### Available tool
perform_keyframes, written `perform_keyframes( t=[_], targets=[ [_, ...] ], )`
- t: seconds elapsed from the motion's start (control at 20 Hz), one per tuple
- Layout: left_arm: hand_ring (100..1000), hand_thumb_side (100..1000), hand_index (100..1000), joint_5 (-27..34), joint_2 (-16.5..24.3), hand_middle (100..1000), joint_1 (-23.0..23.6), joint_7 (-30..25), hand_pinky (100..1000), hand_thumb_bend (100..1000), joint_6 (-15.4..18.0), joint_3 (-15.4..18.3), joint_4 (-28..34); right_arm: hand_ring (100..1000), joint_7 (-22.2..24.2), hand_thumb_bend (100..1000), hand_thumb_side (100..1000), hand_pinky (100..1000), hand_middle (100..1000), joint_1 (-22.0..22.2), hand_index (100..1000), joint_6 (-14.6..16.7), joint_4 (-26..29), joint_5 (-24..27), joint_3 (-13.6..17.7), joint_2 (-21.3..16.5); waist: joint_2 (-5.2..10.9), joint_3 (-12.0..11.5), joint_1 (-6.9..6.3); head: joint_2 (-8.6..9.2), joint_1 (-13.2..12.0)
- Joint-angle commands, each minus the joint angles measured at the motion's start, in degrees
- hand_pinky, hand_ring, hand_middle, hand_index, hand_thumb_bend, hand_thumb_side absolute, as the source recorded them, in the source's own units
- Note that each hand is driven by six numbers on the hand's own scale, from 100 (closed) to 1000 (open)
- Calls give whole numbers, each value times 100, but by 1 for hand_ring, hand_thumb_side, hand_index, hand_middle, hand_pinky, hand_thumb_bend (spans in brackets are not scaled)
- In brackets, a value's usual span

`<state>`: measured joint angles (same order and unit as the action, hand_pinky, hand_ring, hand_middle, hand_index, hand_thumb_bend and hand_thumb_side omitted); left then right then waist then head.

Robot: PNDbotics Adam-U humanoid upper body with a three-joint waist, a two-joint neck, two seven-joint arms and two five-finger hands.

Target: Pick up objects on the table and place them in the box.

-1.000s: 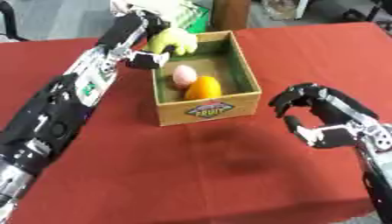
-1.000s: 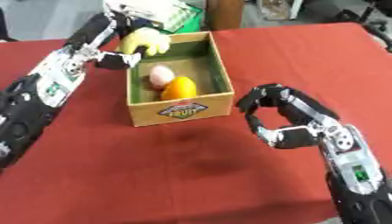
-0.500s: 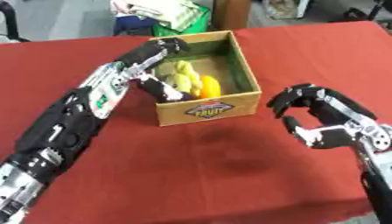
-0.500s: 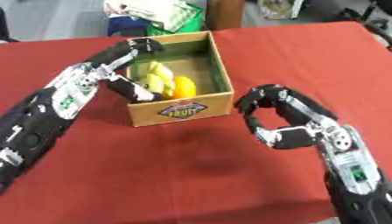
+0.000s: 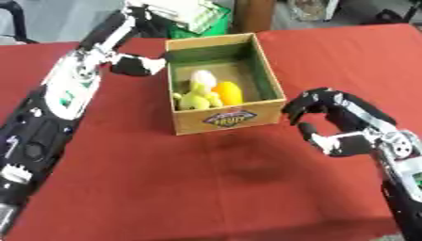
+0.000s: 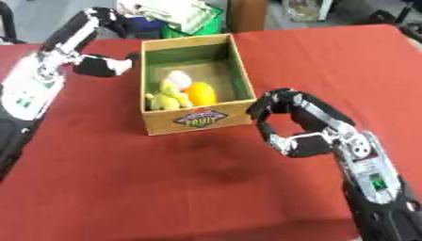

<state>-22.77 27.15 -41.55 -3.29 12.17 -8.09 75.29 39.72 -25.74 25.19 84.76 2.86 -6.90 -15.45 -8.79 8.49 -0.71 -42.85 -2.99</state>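
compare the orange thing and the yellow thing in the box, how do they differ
The orange fruit is one smooth oval; the yellow fruit is a lumpier bunch-like shape. The orange fruit lies toward the box's right wall, the yellow fruit beside it toward the left and front. The yellow fruit spreads wider than the orange fruit. Both lie on the box floor, touching, with a pale round item behind them.

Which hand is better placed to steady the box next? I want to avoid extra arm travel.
Right, probably: the right hand hovers curled right beside the box front corner, while the left hand sits behind its far left wall.
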Motion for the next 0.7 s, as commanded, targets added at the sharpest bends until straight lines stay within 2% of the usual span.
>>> perform_keyframes(
  t=[0.05, 0.15, 0.25, 0.45, 0.7],
  targets=[
    [624, 197, 757, 1752, 685, 616, 531, 645, 769, 249, -626, 218, 1261, 746, -33, 100, 211, 578, 576, -66, 700, 41, 80, -13, 97, -179, 94, -75, -14, 13, 75],
    [620, 198, 755, 2731, 924, 612, 1035, 955, 767, 233, -1038, 366, 1921, 746, -72, 100, 211, 578, 576, -74, 701, 47, 89, -17, 123, -217, 90, -145, -23, 13, 94],
    [615, 198, 751, 3110, 968, 605, 1453, 1192, 765, 223, -1265, 545, 2308, 746, -112, 100, 210, 579, 577, -86, 702, 49, 97, -13, 148, -243, 82, -205, -21, 13, 114],
    [613, 204, 749, 3252, 813, 604, 2174, 1517, 766, 222, -1412, 823, 2688, 746, -196, 100, 210, 579, 577, -94, 704, 45, 112, -5, 207, -284, 73, -302, -8, -17, 119],
    [608, 203, 744, 3202, 416, 598, 2651, 1678, 765, 225, -1465, 971, 2788, 746, -262, 100, 209, 579, 577, -66, 705, 29, 125, -10, 252, -296, 80, -373, 11, -79, 95]
  ],
)
